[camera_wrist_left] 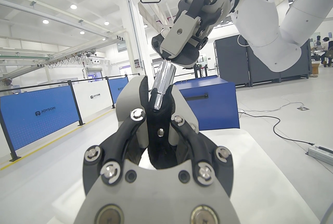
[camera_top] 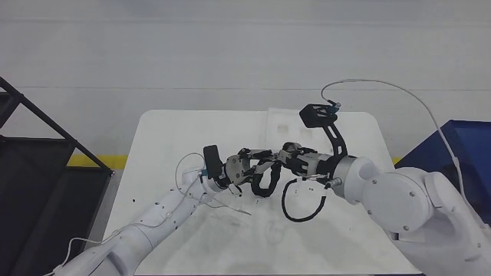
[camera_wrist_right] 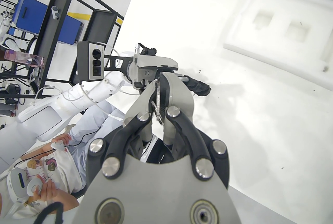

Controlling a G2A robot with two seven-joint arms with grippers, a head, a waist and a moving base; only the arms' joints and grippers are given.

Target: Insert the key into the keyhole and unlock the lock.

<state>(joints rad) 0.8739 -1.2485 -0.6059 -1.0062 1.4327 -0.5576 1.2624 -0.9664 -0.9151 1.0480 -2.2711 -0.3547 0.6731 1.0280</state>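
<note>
Chrome gleams on the short, shiny cylindrical lock (camera_wrist_left: 161,88), which we hold above the white table (camera_top: 153,146) in the left gripper (camera_wrist_left: 157,94), its fingers clamped on the lock's lower end. The right gripper (camera_wrist_left: 176,57) hangs just over the lock's upper end, fingers closed on the thin, flat metal key (camera_wrist_right: 157,98). The key's tip meets that end, but we cannot tell how deep it sits. We judge insertion to be the step in hand. Next we need the blade seated fully along the lock's axis, then a turn, with the left grip firm.
</note>
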